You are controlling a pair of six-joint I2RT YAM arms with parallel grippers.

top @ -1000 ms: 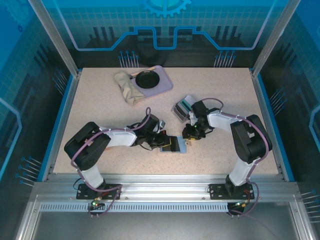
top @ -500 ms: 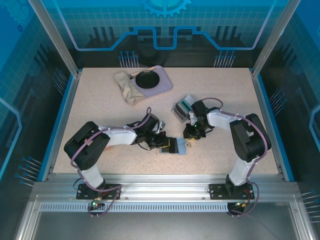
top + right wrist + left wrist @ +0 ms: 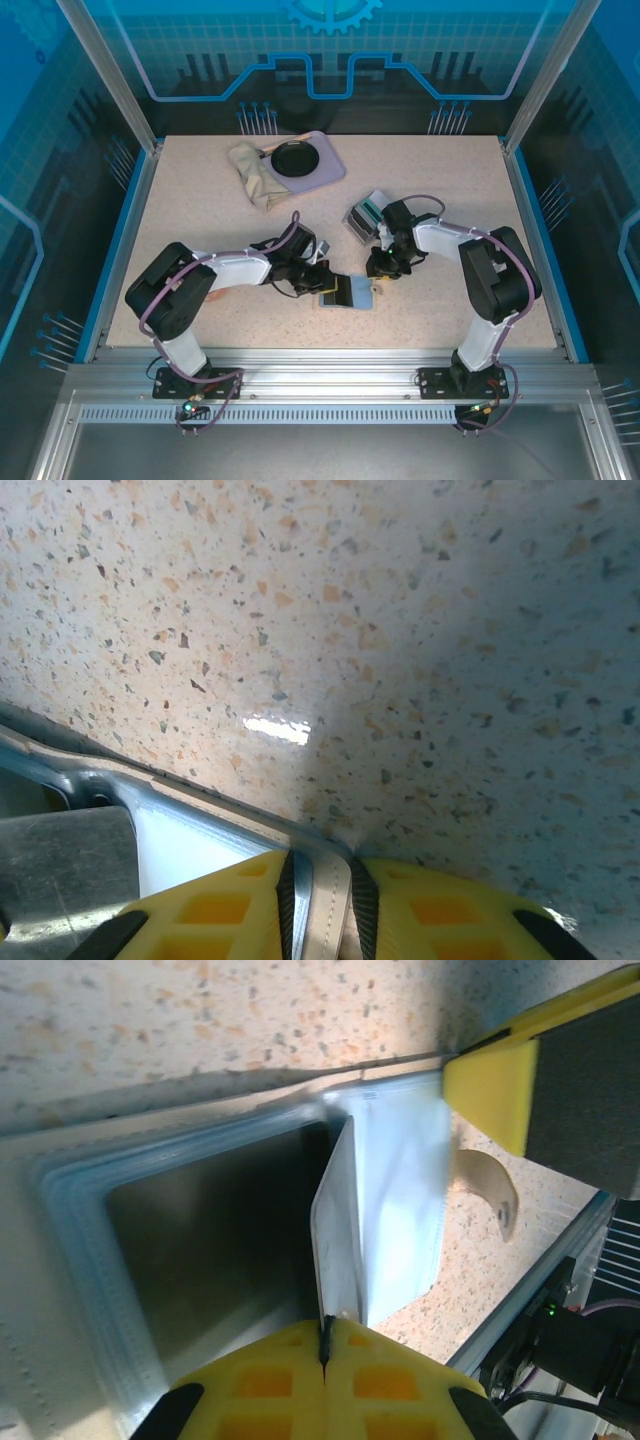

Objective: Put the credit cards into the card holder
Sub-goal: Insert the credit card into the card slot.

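Both arms fold in from their bases at the near edge, elbows out, wrists meeting over the middle of the table (image 3: pixel 450 180). The left gripper (image 3: pixel 325 1352) is closed tight on the lower edge of a white card (image 3: pixel 338 1230), which stands tilted over a dark inner panel of the holder (image 3: pixel 200 1210). The holder lies open and flat between the two grippers, its tan strap sticking out on the table. The right gripper (image 3: pixel 320 895) is pinched on the holder's rim, jaws nearly closed with the tan-and-grey edge between them. Just beyond the right wrist stands a grey box (image 3: pixel 366 214) of upright cards, close to that forearm. Farther back, towards the left, a cloth (image 3: pixel 253 172) touches a lilac tray (image 3: pixel 325 170) bearing a black dish (image 3: pixel 293 158). Bare tabletop lies at the far right and along the left rail.
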